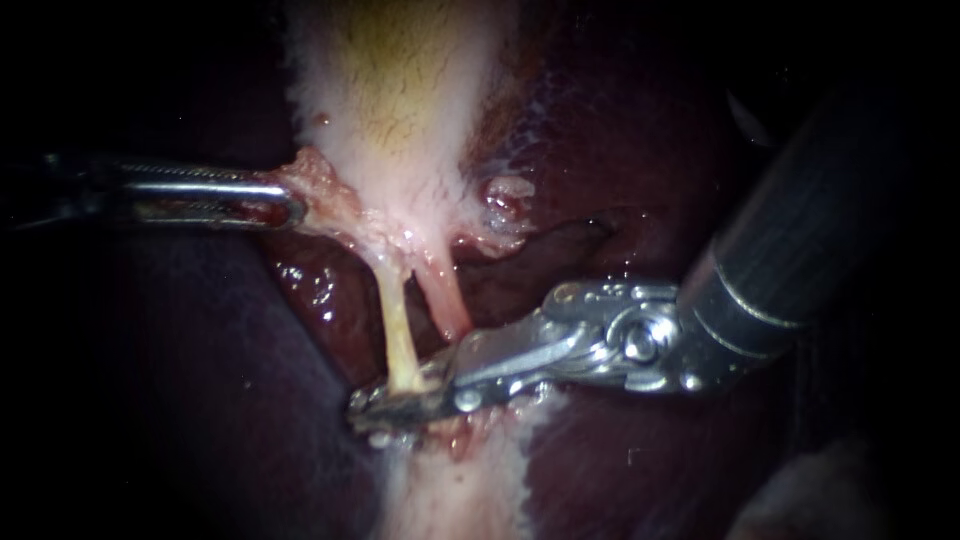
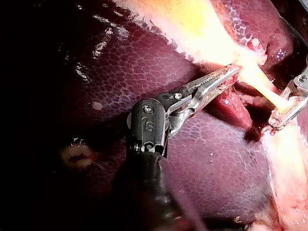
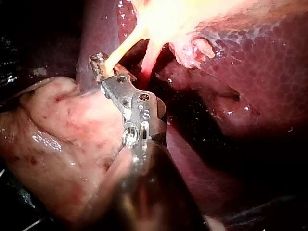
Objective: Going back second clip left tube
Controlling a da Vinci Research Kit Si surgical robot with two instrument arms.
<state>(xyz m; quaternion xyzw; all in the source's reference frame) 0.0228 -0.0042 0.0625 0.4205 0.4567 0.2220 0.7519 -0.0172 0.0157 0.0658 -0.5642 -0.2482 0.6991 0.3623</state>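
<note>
Here the right instrument [image 1: 378,404] is lying across the foot of the left tube [image 1: 398,325], blocking any way in from below. The left instrument [image 1: 293,205] is holding the gallbladder [image 1: 400,90] by its edge, closing off the upper left. Only a narrow dark gap is showing between the left tube and the right tube [image 1: 445,300]. The liver [image 1: 640,160] is walling in both sides. Some room is opening above the right instrument's shaft.

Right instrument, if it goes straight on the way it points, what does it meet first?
The left tube, already at the tip of the right instrument; beyond, probably liver, depth unclear.
</note>
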